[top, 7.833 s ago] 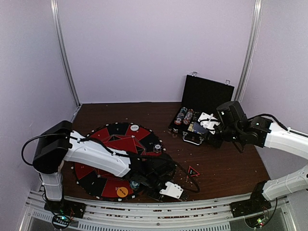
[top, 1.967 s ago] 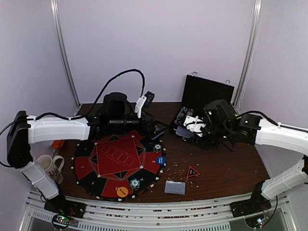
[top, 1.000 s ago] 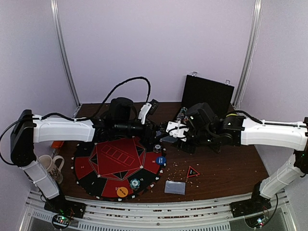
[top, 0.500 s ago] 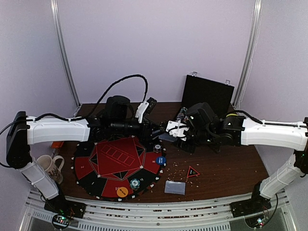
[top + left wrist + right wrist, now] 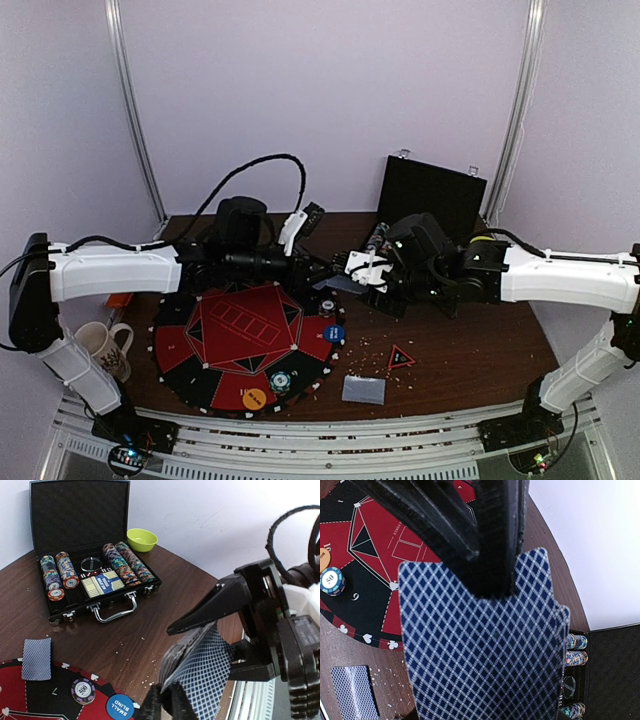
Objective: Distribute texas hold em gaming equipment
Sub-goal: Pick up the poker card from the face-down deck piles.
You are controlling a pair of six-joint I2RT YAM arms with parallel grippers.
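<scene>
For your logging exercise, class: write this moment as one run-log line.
stage: card pass, mid-air | left gripper: pinching playing cards | right gripper: holding same cards | chip case: open

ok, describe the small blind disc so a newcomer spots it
Find the round red-and-black mat. On its right edge, toward the black case, lies the small blind disc. Unlike the striped chip beside it, it is flat blue with white lettering.

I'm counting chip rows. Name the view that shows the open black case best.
Left wrist: the case stands open and whole, its chip rows plain. Top external shows it small, its tray mostly behind the right arm. Right wrist catches only a corner past the cards.
</scene>
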